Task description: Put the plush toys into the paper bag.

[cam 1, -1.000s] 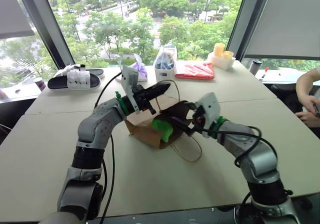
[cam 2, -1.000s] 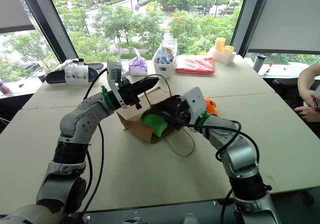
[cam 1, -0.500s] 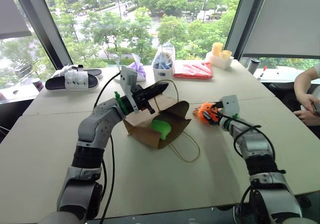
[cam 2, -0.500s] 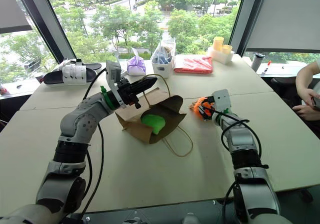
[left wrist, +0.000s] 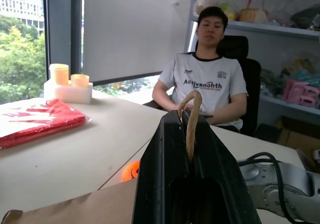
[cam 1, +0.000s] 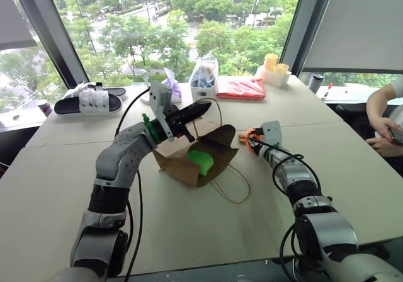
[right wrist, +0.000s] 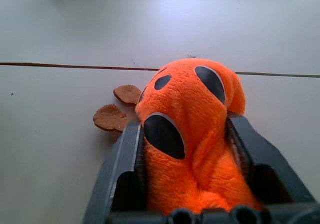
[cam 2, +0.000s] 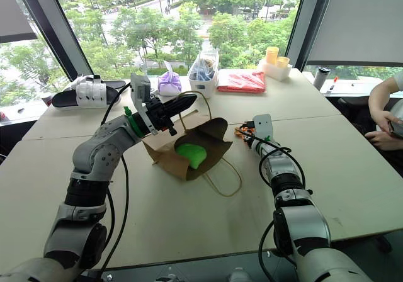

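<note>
Left gripper [cam 1: 204,110] is pinched shut on one twisted loop handle [left wrist: 190,119], lifting the brown paper bag [cam 1: 179,159] so its mouth gapes — the green plush toy [cam 1: 202,160] lies inside. Right gripper [right wrist: 186,134] clasps the orange plush toy [right wrist: 192,129] on the table [cam 1: 189,231], just beside the bag — its fingers [right wrist: 122,164] pressing both sides.

I see a pale tabletop [cam 1: 189,231] with seams — the brown paper bag [cam 1: 182,162] lies mid-table, the orange plush toy [right wrist: 192,134] just right of it. Along the far edge: black sandals [cam 1: 88,99], purple pouch [cam 2: 168,82], white container [cam 1: 204,84], red packet [cam 1: 242,88] — yellow cups [cam 1: 275,68] farthest right.
</note>
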`<control>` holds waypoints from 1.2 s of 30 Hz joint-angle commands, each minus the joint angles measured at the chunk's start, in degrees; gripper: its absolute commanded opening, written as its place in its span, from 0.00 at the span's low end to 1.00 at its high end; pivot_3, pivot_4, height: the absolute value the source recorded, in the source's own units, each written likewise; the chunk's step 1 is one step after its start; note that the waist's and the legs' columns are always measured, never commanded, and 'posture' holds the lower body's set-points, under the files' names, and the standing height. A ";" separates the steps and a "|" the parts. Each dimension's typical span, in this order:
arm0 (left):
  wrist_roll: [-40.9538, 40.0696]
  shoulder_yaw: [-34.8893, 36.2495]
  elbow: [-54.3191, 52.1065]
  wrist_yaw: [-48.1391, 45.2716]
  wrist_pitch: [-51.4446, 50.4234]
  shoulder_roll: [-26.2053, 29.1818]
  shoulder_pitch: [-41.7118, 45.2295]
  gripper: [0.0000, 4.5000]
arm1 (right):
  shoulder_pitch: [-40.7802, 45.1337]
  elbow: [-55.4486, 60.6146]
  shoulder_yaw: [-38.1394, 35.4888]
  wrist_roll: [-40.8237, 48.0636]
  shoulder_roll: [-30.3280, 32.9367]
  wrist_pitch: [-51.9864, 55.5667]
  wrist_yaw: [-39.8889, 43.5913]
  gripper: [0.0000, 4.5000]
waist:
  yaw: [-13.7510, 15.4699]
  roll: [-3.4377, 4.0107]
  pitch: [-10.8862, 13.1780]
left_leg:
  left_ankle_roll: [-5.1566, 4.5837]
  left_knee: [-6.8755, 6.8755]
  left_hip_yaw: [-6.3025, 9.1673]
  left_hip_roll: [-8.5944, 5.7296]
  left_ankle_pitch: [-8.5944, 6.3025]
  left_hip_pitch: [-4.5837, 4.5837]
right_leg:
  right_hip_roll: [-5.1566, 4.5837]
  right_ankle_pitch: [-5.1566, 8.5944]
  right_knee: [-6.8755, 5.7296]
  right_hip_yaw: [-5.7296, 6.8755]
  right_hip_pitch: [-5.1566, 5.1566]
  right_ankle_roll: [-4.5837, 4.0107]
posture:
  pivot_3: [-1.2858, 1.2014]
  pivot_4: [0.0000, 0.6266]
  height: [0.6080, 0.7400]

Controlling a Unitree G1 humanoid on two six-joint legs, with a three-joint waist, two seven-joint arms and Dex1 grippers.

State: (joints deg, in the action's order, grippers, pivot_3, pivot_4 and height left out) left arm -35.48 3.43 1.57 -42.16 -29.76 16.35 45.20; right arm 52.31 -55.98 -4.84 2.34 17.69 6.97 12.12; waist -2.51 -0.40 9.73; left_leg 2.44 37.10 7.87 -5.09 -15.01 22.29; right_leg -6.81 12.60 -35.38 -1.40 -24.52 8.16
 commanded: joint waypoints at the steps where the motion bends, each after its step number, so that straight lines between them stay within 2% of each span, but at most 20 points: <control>1: 0.08 0.63 -2.03 0.15 0.75 0.31 0.50 0.00 | 0.20 -0.90 0.44 -0.80 -0.23 1.15 -0.01 0.12 | -0.03 0.00 0.00 | 0.00 0.01 0.00 0.00 0.00 0.00 | 0.00 0.00 0.00 0.00 0.00 0.00 | 0.52 0.24 1.00; 2: 0.17 0.55 -1.85 0.12 0.89 0.22 0.47 0.00 | -0.52 0.99 0.56 -0.72 -0.04 1.50 0.36 0.06 | -0.04 0.00 0.00 | 0.00 0.01 0.00 0.00 0.00 -0.01 | 0.00 0.00 -0.01 0.00 0.01 0.00 | 0.52 0.24 1.00; 5: 0.34 0.44 -1.25 0.03 1.20 0.00 0.74 0.00 | -3.11 9.66 -0.15 0.59 0.62 4.07 1.49 0.06 | 0.02 0.00 0.00 | 0.00 0.01 0.02 0.00 0.00 -0.02 | 0.00 0.00 -0.03 0.00 0.01 0.00 | 0.52 0.24 1.00; 9: 0.65 0.86 1.06 0.54 1.88 -0.72 2.54 0.00 | -15.82 50.61 -2.48 7.09 3.75 24.25 3.62 0.06 | 0.66 0.06 0.02 | -0.01 -0.03 0.14 -0.01 -0.01 0.08 | 0.00 0.00 -0.04 0.01 -0.09 0.00 | 0.52 0.24 1.00; 12: 0.77 1.26 2.98 0.30 2.40 -0.91 3.68 0.00 | -23.92 74.68 -3.98 13.70 6.41 39.29 4.97 0.06 | 1.12 0.07 0.03 | -0.05 -0.06 0.16 -0.04 -0.04 0.23 | -0.02 0.00 -0.01 0.00 -0.25 0.01 | 0.52 0.24 1.00; 15: 0.97 1.55 5.19 -0.18 3.04 -1.03 4.89 0.00 | -28.20 90.19 -7.69 22.11 5.66 51.54 4.64 0.06 | 1.23 0.06 0.03 | -0.10 -0.06 0.13 0.01 -0.07 0.15 | -0.02 0.00 0.02 0.00 -0.23 0.01 | 0.52 0.24 1.00; 18: 1.18 1.59 7.05 -1.05 3.74 -1.10 6.00 0.00 | -30.17 97.86 -7.61 26.61 3.90 58.32 3.66 0.06 | 1.66 0.06 0.03 | -0.39 0.02 0.11 0.02 -0.23 0.03 | 0.01 0.00 -0.05 0.04 -0.07 0.00 | 0.52 0.24 1.00; 23: 1.11 1.22 8.19 -2.68 4.19 -1.08 6.77 0.00 | -29.96 96.82 -0.74 25.02 -0.55 59.02 -0.40 0.06 | 1.71 0.06 0.03 | -0.40 0.08 0.03 0.01 -0.23 0.02 | 0.00 0.00 -0.05 0.05 -0.01 -0.01 | 0.52 0.24 1.00; 28: 0.75 1.01 6.25 -2.53 3.41 -1.41 5.74 0.00 | -26.65 86.91 5.71 20.92 -3.07 52.23 -1.09 0.06 | 1.65 0.06 0.03 | -0.39 0.06 0.01 0.00 -0.22 0.02 | 0.00 0.00 -0.04 0.05 -0.04 -0.01 | 0.52 0.24 1.00; 33: -0.53 0.93 2.86 -2.05 0.79 -1.32 4.73 0.00 | -17.25 65.11 12.77 13.79 -6.30 38.14 1.70 0.06 | 1.25 0.07 0.03 | -0.36 0.04 -0.02 0.01 -0.21 0.01 | 0.00 -0.01 -0.06 0.04 -0.06 -0.01 | 0.52 0.24 1.00; 36: -0.94 1.08 1.31 -1.55 -0.35 -1.39 4.35 0.00 | -10.00 51.28 12.47 11.53 -9.29 30.30 2.67 0.06 | 1.18 0.06 0.03 | -0.08 0.01 -0.01 0.01 -0.05 0.00 | 0.01 -0.01 -0.11 0.04 -0.11 -0.02 | 0.52 0.24 1.00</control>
State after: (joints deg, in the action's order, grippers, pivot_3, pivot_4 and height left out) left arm -35.57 3.55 5.57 -43.95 -29.87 14.65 49.26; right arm 38.93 -0.45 7.83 15.44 9.46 42.91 14.04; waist -1.33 -0.34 9.77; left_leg 2.41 37.08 7.85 -5.08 -15.03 22.30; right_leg -6.81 12.59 -35.48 -1.37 -24.64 8.14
